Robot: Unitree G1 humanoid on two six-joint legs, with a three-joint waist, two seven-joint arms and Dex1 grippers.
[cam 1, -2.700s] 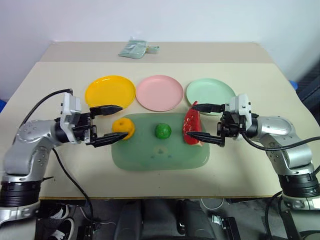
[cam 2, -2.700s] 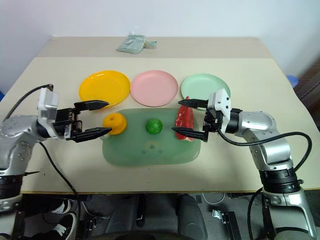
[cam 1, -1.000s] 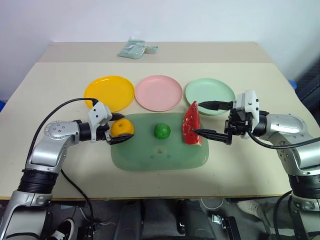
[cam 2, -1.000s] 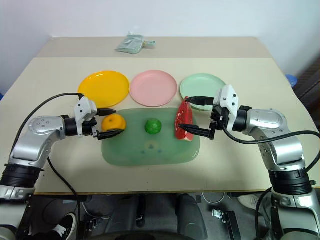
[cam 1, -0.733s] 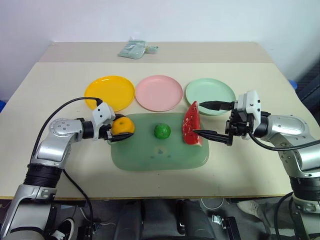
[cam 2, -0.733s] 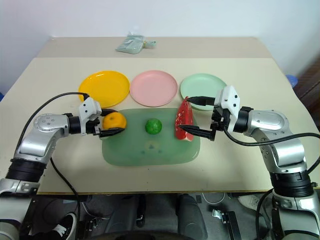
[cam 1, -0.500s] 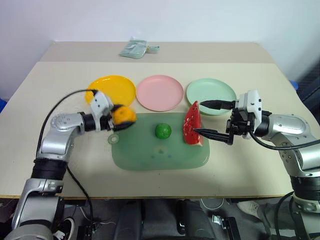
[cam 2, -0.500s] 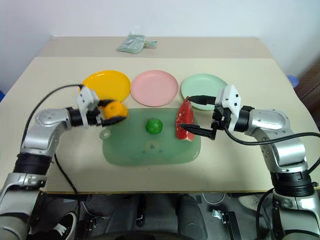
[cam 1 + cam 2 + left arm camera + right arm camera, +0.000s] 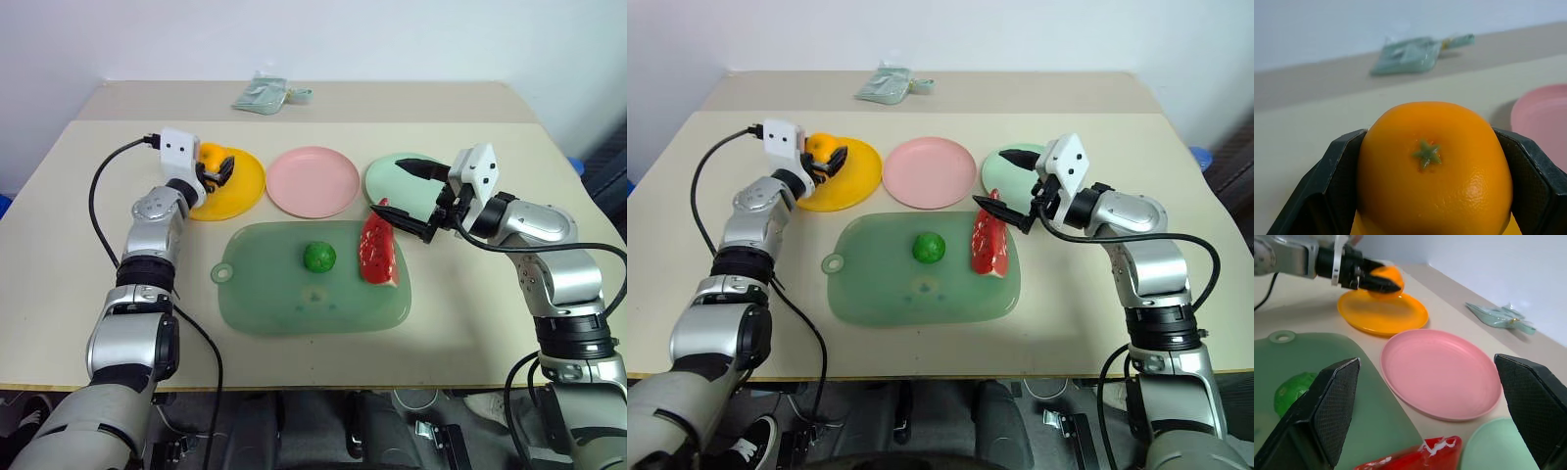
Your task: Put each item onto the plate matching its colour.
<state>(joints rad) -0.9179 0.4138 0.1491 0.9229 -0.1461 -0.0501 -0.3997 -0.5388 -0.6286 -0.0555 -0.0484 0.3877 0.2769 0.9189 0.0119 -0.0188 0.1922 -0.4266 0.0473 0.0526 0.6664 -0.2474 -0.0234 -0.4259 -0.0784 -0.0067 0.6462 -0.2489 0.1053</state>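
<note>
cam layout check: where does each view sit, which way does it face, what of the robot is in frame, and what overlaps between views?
Left and right eye views: on the head, facing forward and down at the table; both arms in frame.
Left wrist view: behind the left gripper, looking along its fingers, which clamp the orange; packet beyond.
Right wrist view: behind the open right gripper, facing the pink plate and yellow plate; its own fingers and the left arm in frame.
Shared: orange and pink plate appear in all views.
</note>
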